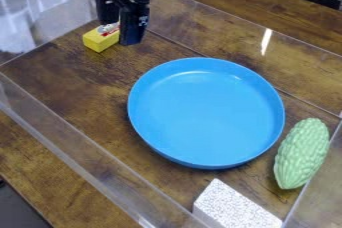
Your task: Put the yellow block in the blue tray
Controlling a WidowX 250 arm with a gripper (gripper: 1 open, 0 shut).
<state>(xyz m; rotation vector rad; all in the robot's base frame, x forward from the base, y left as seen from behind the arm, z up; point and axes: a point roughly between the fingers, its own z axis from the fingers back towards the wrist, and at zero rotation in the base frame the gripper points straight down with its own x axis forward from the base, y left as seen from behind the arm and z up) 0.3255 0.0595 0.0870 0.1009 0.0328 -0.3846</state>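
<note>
A dark wooden table [80, 102] seen from above and to one side, with clear plastic walls [80, 162] along its edges; the black gripper [118, 30] hangs at the upper left, pointing down, its two fingers [134, 30] spread apart and holding nothing. The yellow block [99, 39] lies on the table just under and beside the fingers, partly hidden by them, so contact cannot be told; it sits up and to the left of the blue tray [150, 122], well clear of its rim. The tray, round and shallow, fills the middle of the table; a bumpy green oval object [302, 152] lies just beside its right rim; a white speckled sponge [238, 208] rests at the bottom edge, below the tray.
</note>
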